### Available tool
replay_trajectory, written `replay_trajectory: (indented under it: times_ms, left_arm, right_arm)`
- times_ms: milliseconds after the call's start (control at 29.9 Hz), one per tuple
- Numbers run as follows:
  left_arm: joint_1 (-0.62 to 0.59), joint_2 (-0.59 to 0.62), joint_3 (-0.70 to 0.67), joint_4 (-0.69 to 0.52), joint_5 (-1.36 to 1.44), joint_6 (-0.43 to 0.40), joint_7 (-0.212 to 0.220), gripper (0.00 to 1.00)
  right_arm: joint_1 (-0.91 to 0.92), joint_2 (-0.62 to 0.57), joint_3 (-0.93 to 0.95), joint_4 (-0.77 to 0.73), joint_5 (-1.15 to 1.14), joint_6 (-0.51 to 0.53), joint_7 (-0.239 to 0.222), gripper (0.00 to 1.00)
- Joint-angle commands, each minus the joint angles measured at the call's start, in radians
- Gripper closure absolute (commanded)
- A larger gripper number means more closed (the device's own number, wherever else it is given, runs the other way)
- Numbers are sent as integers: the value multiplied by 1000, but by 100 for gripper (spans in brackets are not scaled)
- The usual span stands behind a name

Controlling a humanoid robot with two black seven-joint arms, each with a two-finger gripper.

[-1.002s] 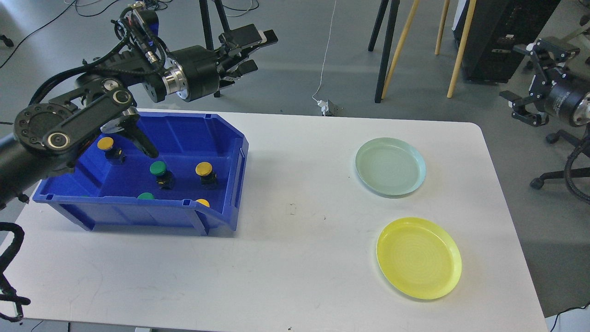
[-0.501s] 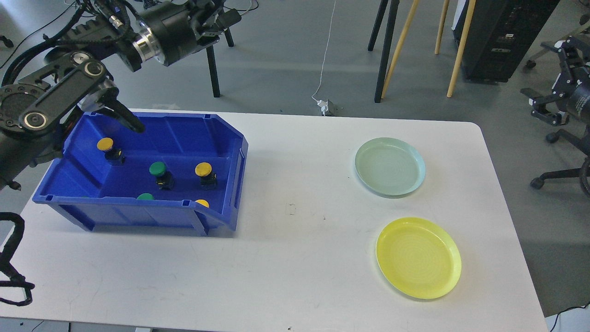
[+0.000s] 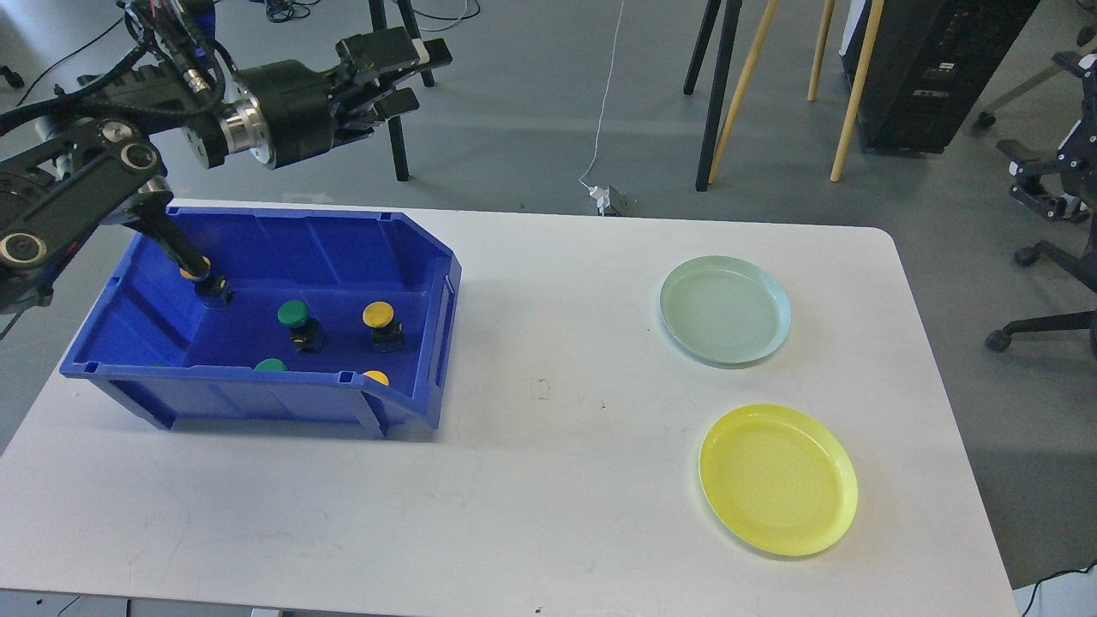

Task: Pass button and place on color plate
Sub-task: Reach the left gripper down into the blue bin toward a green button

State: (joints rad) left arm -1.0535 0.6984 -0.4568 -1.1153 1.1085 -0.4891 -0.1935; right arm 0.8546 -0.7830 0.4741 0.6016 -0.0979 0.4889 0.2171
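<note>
A blue bin (image 3: 441, 296) on the left of the white table holds several buttons: a green one (image 3: 294, 313), a yellow one (image 3: 378, 314), a yellow one (image 3: 214, 287) partly hidden by my left arm's link, and a green one (image 3: 271, 365) and a yellow one (image 3: 375, 376) half hidden behind the front wall. A pale green plate (image 3: 725, 308) and a yellow plate (image 3: 777, 478) lie on the right. My left gripper (image 3: 403, 75) is open and empty, high behind the bin. My right gripper (image 3: 1033, 182) is at the right edge, off the table, fingers apart and empty.
The white table (image 3: 548, 480) has a rounded right edge. Behind it on the grey floor stand tripod legs (image 3: 716, 103), wooden legs (image 3: 853, 94), a black cabinet (image 3: 930, 68) and a white cable with an adapter (image 3: 610, 201).
My left arm has pulled back to the left, its elbow link now over the bin's back left corner. My right arm has withdrawn to the right edge. The buttons and plates have not moved.
</note>
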Motion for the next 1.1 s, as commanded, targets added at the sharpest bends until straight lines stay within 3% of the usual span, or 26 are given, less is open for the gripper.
replay_trajectory:
  times_ms: [0, 167, 301, 668, 902, 1068]
  left_arm:
    - [10, 94, 29, -101, 207, 0, -4, 6]
    - [40, 205, 85, -187, 355, 0, 3, 6]
    - [38, 239, 170, -169, 519, 0, 5, 6]
    - [58, 99, 240, 60, 639, 0, 25, 6]
    - [81, -3, 316, 268, 651, 0, 8, 6]
    - [86, -60, 353, 324, 645, 17, 0, 6]
  right_arm:
    - [-12, -4, -17, 0, -3, 0, -4, 2]
    - [-9, -27, -20, -3, -8, 0, -4, 1]
    - [-2, -32, -20, -3, -31, 0, -4, 2]
    - [0, -33, -20, -2, -92, 0, -4, 2]
    - [-2, -32, -20, -2, -98, 0, -4, 2]
    - [-2, -32, -20, 0, -101, 0, -4, 2]
